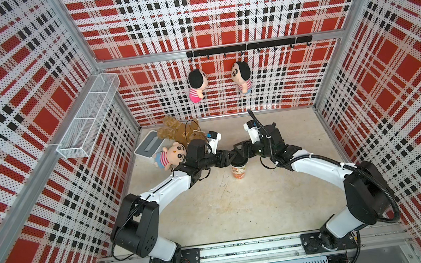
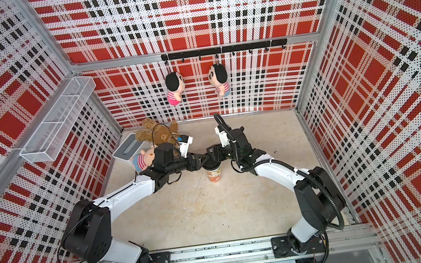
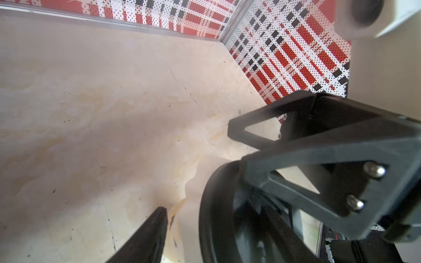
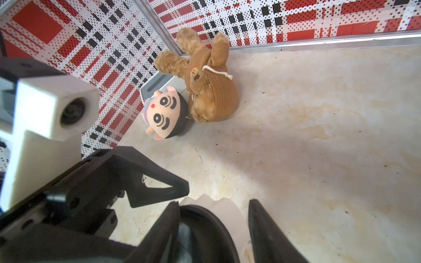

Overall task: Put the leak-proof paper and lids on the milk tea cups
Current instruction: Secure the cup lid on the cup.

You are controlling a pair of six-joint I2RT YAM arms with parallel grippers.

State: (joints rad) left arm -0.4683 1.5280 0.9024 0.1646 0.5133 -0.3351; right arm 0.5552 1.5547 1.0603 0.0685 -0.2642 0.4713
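The leak-proof paper (image 4: 227,208) sits beneath a black lid (image 4: 205,220) on the milk tea cup (image 1: 239,172) at the centre of the table (image 1: 241,215), scalloped edge protruding. The right gripper (image 4: 214,201) stands spread astride that edge; the left gripper is part open. Expect a light, limp, tearable sheet: pinch only its free edge.
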